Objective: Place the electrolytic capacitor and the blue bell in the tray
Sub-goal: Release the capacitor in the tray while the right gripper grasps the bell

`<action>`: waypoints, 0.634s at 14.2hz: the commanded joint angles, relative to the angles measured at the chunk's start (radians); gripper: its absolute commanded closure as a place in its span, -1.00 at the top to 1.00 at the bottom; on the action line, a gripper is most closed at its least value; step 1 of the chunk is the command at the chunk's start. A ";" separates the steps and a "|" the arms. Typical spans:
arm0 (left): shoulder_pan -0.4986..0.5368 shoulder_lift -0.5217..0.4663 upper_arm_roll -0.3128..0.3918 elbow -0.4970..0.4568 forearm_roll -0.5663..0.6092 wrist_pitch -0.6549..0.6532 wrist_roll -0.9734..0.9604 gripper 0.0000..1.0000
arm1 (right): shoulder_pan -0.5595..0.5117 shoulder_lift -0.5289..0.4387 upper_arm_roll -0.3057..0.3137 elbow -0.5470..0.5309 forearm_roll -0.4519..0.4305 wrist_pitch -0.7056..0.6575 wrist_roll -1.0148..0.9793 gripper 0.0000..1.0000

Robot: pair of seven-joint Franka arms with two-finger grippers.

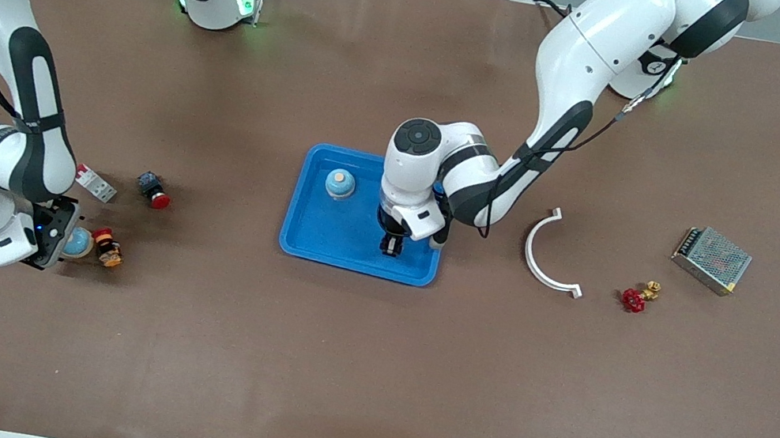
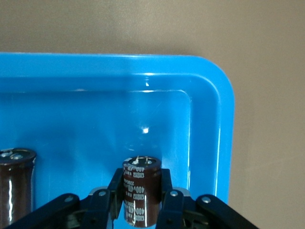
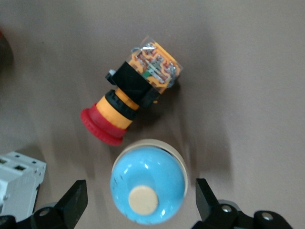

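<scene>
Blue plastic fills your left wrist view: the shallow bright blue rectangular tray (image 2: 205, 71) sits mid-table, and your left gripper (image 2: 141, 191), low inside its corner nearer the front camera and toward the left arm's end, is clamped on a dark brown cylindrical electrolytic capacitor (image 2: 139, 188). A second brown capacitor (image 2: 14, 183) and a pale blue dome bell with a cream button (image 1: 340, 183) already lie in the tray. You appear to be at the release; next, part those fingers and lift straight up. Your right gripper (image 3: 140, 198) hangs spread around another blue dome bell (image 3: 147, 183) at the right arm's end, just beside a red-capped emergency-stop button (image 3: 128, 102); close without nudging it.
</scene>
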 commanded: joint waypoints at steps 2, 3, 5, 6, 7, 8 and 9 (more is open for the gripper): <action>-0.037 0.037 0.025 0.073 0.000 -0.018 0.002 -1.00 | -0.015 -0.012 0.020 -0.032 0.023 0.036 -0.028 1.00; -0.043 0.044 0.027 0.079 0.003 -0.018 0.002 -1.00 | -0.015 -0.012 0.020 -0.032 0.023 0.036 -0.028 1.00; -0.047 0.044 0.036 0.081 0.003 -0.018 0.002 -1.00 | -0.015 -0.012 0.020 -0.032 0.023 0.036 -0.028 1.00; -0.057 0.044 0.039 0.081 0.004 -0.018 0.002 -1.00 | -0.015 -0.012 0.020 -0.032 0.023 0.036 -0.029 0.98; -0.058 0.046 0.039 0.081 0.003 -0.018 0.002 -1.00 | -0.015 -0.012 0.020 -0.032 0.023 0.036 -0.028 0.55; -0.058 0.049 0.041 0.081 0.004 -0.018 0.002 -1.00 | -0.015 -0.011 0.020 -0.032 0.023 0.036 -0.028 0.26; -0.058 0.050 0.041 0.081 0.004 -0.018 0.002 -1.00 | -0.017 -0.011 0.020 -0.032 0.023 0.036 -0.028 0.00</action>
